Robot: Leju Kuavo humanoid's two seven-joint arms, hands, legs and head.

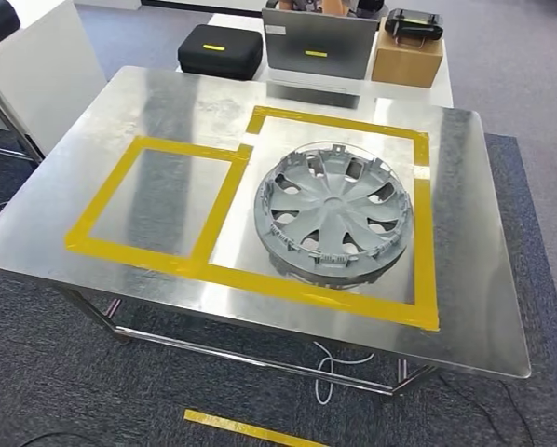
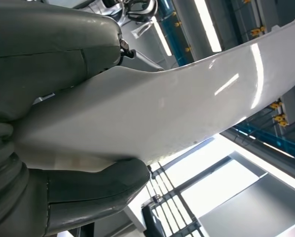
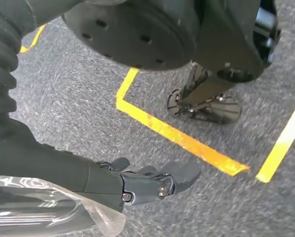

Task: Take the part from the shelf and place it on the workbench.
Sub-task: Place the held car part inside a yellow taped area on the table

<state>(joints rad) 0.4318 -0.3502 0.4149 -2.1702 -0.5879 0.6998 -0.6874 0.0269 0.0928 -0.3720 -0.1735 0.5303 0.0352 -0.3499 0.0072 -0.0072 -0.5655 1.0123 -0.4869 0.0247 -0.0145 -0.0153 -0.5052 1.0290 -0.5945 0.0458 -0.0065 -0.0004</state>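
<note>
My left hand [image 2: 45,54] grips a long, smooth white part [image 2: 183,103], pinched between the thick thumb and the fingers [image 2: 97,190]; ceiling lights lie behind it. The steel workbench [image 1: 472,279] stands in front of me in the head view, marked with two yellow tape frames. The left frame [image 1: 143,258] has nothing in it. A grey wheel cover [image 1: 334,212] lies flat in the larger right frame. My right hand [image 3: 138,185] hangs over grey carpet with its fingers stretched out and nothing in them.
Behind the bench stand a black case [image 1: 219,49], a grey laptop-like case [image 1: 318,42] and a cardboard box [image 1: 406,60] with a black device on top. A white table [image 1: 36,65] is at the far left. Cables [image 1: 328,368] lie under the bench. Yellow floor tape [image 3: 175,136] crosses the carpet.
</note>
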